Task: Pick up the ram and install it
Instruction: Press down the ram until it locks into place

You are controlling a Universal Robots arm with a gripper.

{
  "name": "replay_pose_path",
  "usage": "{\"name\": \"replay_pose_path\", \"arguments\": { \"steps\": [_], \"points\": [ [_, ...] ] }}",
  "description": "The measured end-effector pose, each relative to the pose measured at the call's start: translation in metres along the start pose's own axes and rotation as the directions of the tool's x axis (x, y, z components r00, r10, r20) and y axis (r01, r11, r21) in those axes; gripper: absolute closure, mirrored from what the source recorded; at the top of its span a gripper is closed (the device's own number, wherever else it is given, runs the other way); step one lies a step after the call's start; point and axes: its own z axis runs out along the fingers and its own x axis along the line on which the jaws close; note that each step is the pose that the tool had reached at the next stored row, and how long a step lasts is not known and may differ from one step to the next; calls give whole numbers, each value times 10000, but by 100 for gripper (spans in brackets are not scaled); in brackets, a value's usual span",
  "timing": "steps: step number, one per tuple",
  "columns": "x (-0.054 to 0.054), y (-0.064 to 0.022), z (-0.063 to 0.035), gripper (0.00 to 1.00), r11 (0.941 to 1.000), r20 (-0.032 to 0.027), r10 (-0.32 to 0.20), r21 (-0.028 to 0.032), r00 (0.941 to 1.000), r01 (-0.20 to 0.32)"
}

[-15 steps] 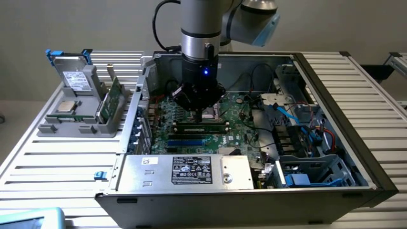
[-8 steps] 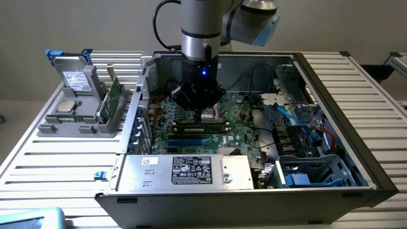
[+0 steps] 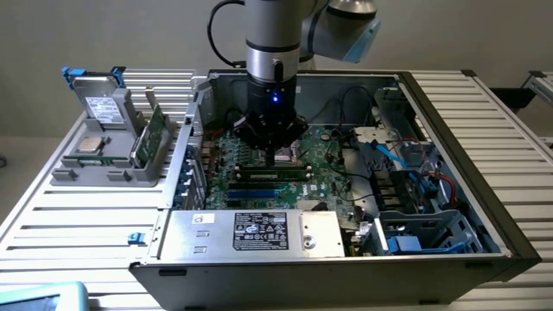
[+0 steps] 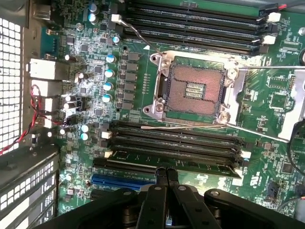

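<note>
From the exterior view we look down at a slant, from some way off, onto the open grey metal computer case [image 3: 346, 194] lying on the slatted white worktop [image 3: 78, 214], with the silver and black robot arm [image 3: 273, 65] reaching down into the case. From the wrist view we look almost straight down, close above the green motherboard [image 4: 267, 95], with the black hand [image 4: 166, 179] at the picture's edge. Both views share the motherboard around the square silver processor socket [image 4: 193, 90] and the long black memory slots [image 4: 176, 138] beside it.
</note>
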Motion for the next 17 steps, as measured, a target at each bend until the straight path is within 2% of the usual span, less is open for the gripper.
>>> {"name": "replay_pose_path", "arguments": {
  "steps": [3, 5, 10, 17],
  "points": [
    [0, 0, 0, 89, 9994, 72, 341, 3, 9994, -341],
    [-1, 0, 0, 89, 9983, 97, 576, 2, 9983, -576],
    [-1, -1, -1, 89, 9942, 85, 1072, -1, 9942, -1072],
    [-1, 0, 0, 89, 9941, 86, 1086, -2, 9940, -1086]
  ]
}}
